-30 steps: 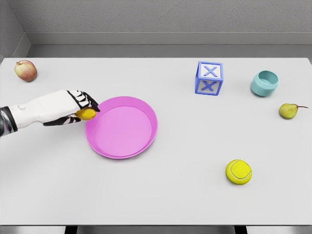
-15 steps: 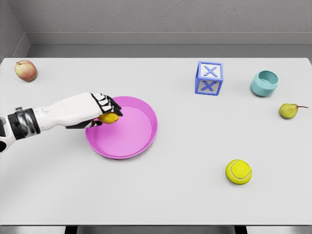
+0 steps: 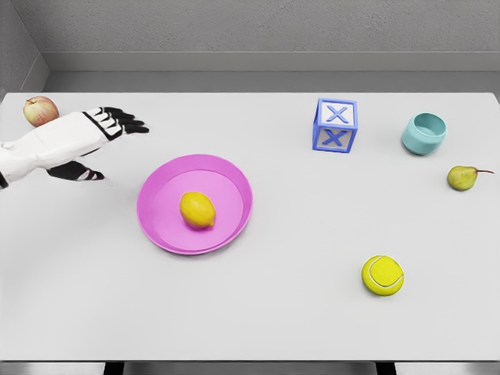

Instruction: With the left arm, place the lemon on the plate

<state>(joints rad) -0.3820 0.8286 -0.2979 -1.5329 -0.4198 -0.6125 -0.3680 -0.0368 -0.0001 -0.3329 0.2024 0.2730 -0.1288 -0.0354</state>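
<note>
The yellow lemon (image 3: 198,210) lies inside the pink plate (image 3: 231,184), about at its middle. My left hand (image 3: 109,129) hovers up and to the left of the plate, well apart from it. Its black-tipped fingers (image 3: 129,123) are stretched out flat and hold nothing. The white left forearm runs off the left edge. No right arm shows in the head view.
A red apple (image 3: 39,112) sits at the far left, just behind my left arm. A blue X block (image 3: 335,125), a teal cup (image 3: 424,133), a pear (image 3: 462,177) and a yellow tennis ball (image 3: 382,275) stand on the right half of the white table (image 3: 258,312).
The left hand carried the lemon over the plate, let it go, then drew back up and to the left with fingers opened. The lemon now rests in the plate.
</note>
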